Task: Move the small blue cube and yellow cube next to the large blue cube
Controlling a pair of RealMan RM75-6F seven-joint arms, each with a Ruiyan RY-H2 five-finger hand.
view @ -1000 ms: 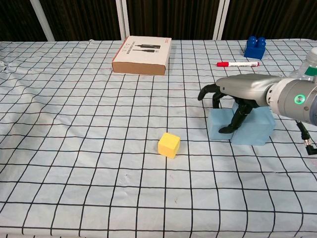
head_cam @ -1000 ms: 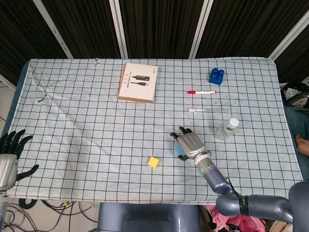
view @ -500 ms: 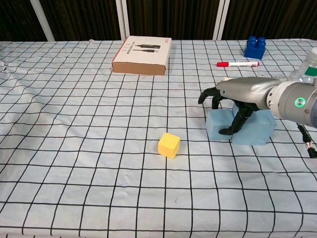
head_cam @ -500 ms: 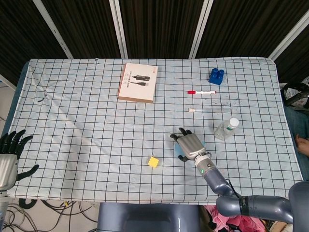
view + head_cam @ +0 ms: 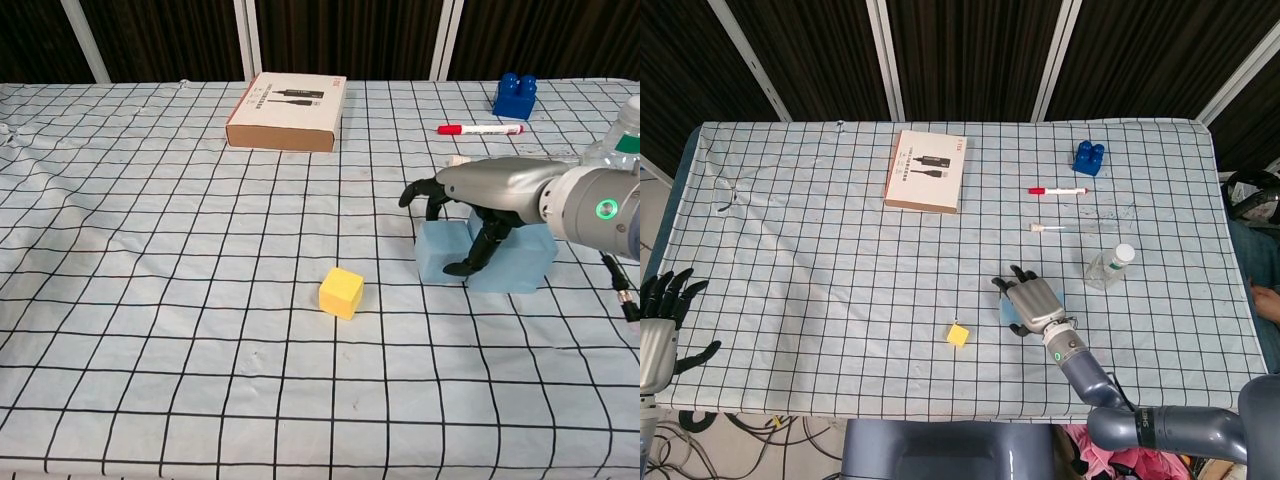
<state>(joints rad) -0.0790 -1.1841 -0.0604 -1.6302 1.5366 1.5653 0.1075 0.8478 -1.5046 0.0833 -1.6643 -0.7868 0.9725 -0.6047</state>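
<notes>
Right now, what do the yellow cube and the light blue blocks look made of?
Yellow cube: probably foam or matte plastic; flat colour, no glare, softened edges. Light blue blocks under the right hand: likely foam too; pale, dull, faintly rough faces. Neither is certain from looks alone.

Cube (image 5: pixel 341 292) left of block (image 5: pixel 487 253)

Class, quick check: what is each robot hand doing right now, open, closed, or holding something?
Left robot hand: open, fingers spread, holding nothing, at the table's near left edge.
Right robot hand: fingers curled over the light blue cube; a firm grip cannot be told.
</notes>
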